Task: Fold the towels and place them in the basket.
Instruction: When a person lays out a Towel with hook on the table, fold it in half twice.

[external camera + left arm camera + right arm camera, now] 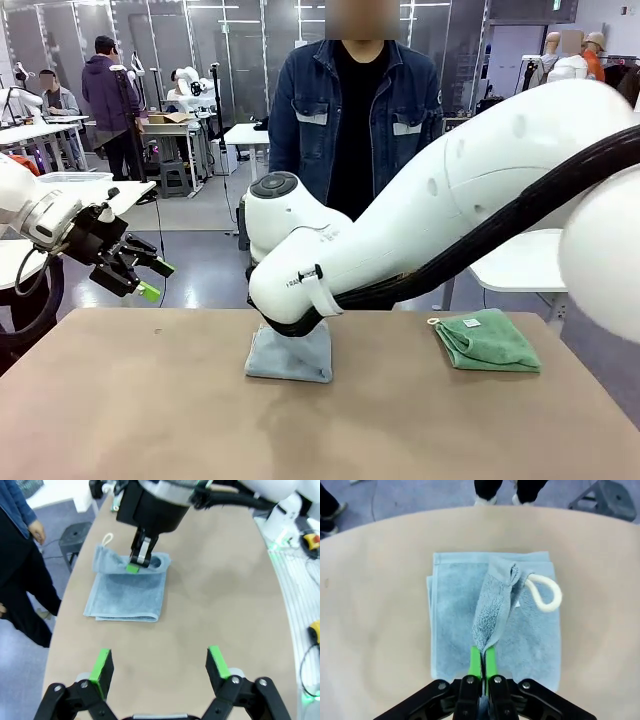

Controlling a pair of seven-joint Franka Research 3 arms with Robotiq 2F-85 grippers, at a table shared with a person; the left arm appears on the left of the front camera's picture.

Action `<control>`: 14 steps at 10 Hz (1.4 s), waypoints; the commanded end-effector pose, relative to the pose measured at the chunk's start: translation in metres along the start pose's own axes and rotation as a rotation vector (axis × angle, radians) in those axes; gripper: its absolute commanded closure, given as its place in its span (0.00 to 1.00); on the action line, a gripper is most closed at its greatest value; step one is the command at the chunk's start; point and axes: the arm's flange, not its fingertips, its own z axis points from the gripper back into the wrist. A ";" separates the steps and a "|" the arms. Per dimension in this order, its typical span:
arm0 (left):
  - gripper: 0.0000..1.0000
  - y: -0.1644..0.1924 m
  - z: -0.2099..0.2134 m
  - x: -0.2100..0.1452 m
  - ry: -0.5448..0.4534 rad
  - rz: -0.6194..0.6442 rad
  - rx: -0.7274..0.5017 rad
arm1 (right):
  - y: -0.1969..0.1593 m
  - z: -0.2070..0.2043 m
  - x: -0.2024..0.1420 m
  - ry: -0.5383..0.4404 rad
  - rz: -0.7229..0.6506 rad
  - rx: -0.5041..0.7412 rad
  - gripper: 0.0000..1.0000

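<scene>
The right hand [482,662] is held in the air above the blue towel [290,358], its green pads [475,661] squeezed together on a ridge of cloth pinched up from the top layer. That towel lies partly folded near the middle of the surface [150,410], and a white hanging loop [545,593] sticks out at one corner close to the pinched ridge. The green towel [488,342] sits already folded toward the right side of the surface, well apart from the blue one, with its small white label [471,322] facing up. The left hand [140,268] hangs in the air off the left edge, fingers spread wide and holding nothing. A person [355,110] stands at the far side, just beyond the blue towel.

The grip looks thin: only a narrow fold of one layer is caught, so if the arm lifts or drags, the cloth may slip free, or the top layer may peel away and undo the fold beneath. Pulling sideways could also slide the whole towel across the smooth surface, since nothing pins it down. The loop may snag a finger. The right arm's bulk hangs low over the towel and could brush it when turning.
</scene>
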 end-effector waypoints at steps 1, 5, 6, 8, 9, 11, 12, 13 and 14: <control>0.06 0.000 0.002 0.001 -0.001 -0.003 0.004 | 0.011 -0.019 -0.003 -0.046 -0.063 0.021 1.00; 0.06 0.000 0.002 0.001 -0.001 -0.003 0.004 | 0.025 -0.030 -0.012 -0.040 -0.060 0.081 1.00; 0.06 0.000 0.002 0.001 -0.001 -0.003 0.004 | 0.025 -0.032 -0.013 -0.021 -0.057 0.093 1.00; 0.06 0.000 0.002 0.001 -0.001 -0.003 0.004 | 0.025 -0.036 -0.014 -0.005 -0.056 0.100 1.00; 0.06 0.000 0.002 0.001 -0.001 -0.003 0.004 | 0.024 -0.038 -0.014 -0.009 -0.056 0.116 0.76; 0.06 0.000 0.002 0.001 -0.001 -0.003 0.004 | 0.022 -0.038 -0.013 -0.019 -0.066 0.134 0.56; 0.06 0.000 0.002 0.001 -0.001 -0.003 0.004 | 0.021 -0.038 -0.013 -0.030 -0.073 0.153 0.73; 0.06 0.000 0.002 0.001 -0.001 -0.003 0.004 | 0.019 -0.037 -0.012 -0.042 -0.081 0.171 0.36; 0.06 0.000 0.002 0.001 -0.001 -0.003 0.004 | 0.015 -0.034 -0.012 -0.044 -0.091 0.184 0.53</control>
